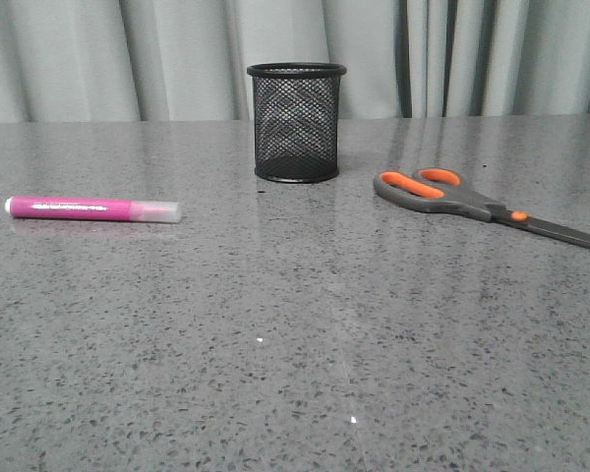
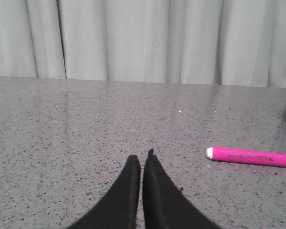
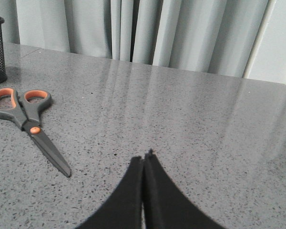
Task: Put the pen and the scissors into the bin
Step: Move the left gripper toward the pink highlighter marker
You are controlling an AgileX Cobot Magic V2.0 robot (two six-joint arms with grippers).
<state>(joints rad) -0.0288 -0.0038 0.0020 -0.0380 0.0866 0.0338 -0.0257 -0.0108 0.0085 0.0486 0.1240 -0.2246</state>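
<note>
While nothing is yet held, start by taking stock. Pen (image 1: 92, 208) lying flat on the grey speckled table (image 1: 295, 344), well to the left of the bin (image 1: 297, 123), clear cap pointing toward the bin, barrel running across the front view. Scissors (image 1: 472, 202) lying flat to the right of the bin, near it but not touching, orange-lined handles toward the bin and closed dark blades running off toward the right edge. Bin standing upright near the back of the table, before the grey curtain (image 1: 177, 59), apparently empty as far as the mesh shows. Left gripper (image 2: 141, 157) closed, fingertips pressed together and empty, above bare table with the pen lying off to one side, well apart. Right gripper (image 3: 144, 157) likewise closed on nothing, scissors lying well apart from it toward the bin. Probably the very start: neither item picked. For a good first pick, open the left jaws wide before descending, turn the wrist so the fingers straddle the barrel crosswise, and close near the pen's middle so it hangs balanced. Expect a round barrel to roll on the glossy top, so come straight down. For the scissors, grip near the pivot; being flat and thin, hard to get under.
</note>
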